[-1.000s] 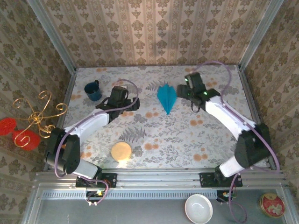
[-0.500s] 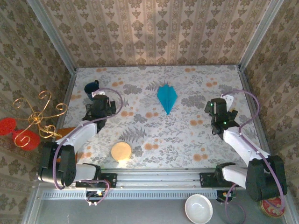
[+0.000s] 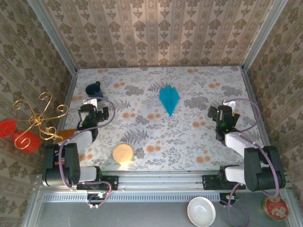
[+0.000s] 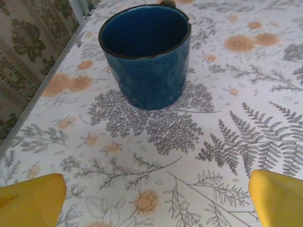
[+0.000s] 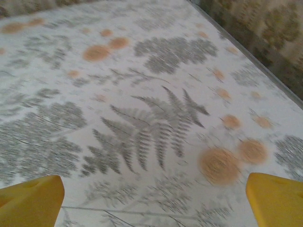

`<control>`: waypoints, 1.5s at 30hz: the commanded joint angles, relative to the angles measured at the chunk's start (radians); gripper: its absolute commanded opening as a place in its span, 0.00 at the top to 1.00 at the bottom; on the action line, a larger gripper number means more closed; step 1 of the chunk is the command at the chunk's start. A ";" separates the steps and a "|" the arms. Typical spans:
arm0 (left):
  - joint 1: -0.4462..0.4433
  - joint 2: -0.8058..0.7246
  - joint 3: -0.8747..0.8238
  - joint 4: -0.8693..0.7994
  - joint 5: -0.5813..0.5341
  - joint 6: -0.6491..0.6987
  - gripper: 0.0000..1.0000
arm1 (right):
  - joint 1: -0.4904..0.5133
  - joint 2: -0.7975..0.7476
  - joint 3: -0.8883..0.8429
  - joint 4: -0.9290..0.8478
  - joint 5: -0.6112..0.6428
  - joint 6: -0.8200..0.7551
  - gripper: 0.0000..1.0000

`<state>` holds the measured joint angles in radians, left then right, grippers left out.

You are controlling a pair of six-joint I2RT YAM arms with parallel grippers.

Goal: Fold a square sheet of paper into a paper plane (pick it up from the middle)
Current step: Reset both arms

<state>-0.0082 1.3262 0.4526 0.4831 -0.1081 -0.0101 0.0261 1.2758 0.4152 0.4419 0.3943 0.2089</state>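
Observation:
The paper plane (image 3: 169,99) is a turquoise-blue pointed dart with a centre crease. It lies flat on the flowered table (image 3: 189,137) at the back middle, its tip toward the near side, and nothing touches it. My left gripper (image 3: 90,106) is folded back at the left side, far from the paper. Its yellow fingertips (image 4: 31,201) stand wide open over bare cloth. My right gripper (image 3: 222,114) sits at the right side, also far from the paper. It is open too, and its yellow pads (image 5: 279,196) hold nothing.
A dark blue mug (image 4: 147,54) stands upright just ahead of the left gripper, near the table's left edge. A tan round disc (image 3: 122,153) lies near the front left. Patterned walls (image 3: 156,33) close in the table on three sides. A white bowl (image 3: 201,211) sits below the front rail.
Both arms have drawn back from beside the paper plane to the table's left and right sides. The paper plane has stayed where it lay.

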 commanded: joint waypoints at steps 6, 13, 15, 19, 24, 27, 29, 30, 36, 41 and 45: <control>0.046 0.151 -0.124 0.475 0.249 0.046 0.00 | -0.006 0.092 -0.037 0.321 -0.186 -0.124 0.00; 0.064 0.229 -0.130 0.568 0.274 0.039 0.00 | -0.008 0.238 -0.052 0.474 -0.212 -0.131 0.00; 0.062 0.223 -0.104 0.510 0.272 0.038 0.00 | -0.006 0.245 -0.036 0.443 -0.215 -0.133 0.00; 0.013 0.220 -0.050 0.397 0.184 0.071 0.00 | 0.001 0.254 -0.019 0.435 -0.207 -0.141 0.00; -0.001 0.220 -0.051 0.400 0.130 0.072 0.00 | 0.003 0.251 -0.016 0.423 -0.204 -0.141 0.00; -0.013 0.223 -0.053 0.407 0.108 0.081 0.00 | 0.003 0.253 -0.018 0.428 -0.204 -0.143 0.00; -0.013 0.222 -0.054 0.406 0.108 0.080 0.00 | 0.003 0.252 -0.016 0.426 -0.203 -0.143 0.00; -0.013 0.223 -0.053 0.406 0.108 0.081 0.00 | 0.003 0.252 -0.016 0.425 -0.204 -0.144 0.00; 0.003 0.222 -0.048 0.397 0.138 0.070 0.00 | 0.004 0.252 -0.016 0.425 -0.203 -0.144 0.00; -0.009 0.224 -0.040 0.384 0.114 0.076 0.00 | 0.003 0.254 -0.015 0.423 -0.203 -0.144 0.00; -0.008 0.223 -0.043 0.388 0.114 0.074 0.00 | 0.003 0.252 -0.017 0.426 -0.203 -0.143 0.00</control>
<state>-0.0128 1.5578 0.3943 0.8818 0.0135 0.0494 0.0242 1.5246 0.3786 0.8345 0.1970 0.0807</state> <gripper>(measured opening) 0.999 0.999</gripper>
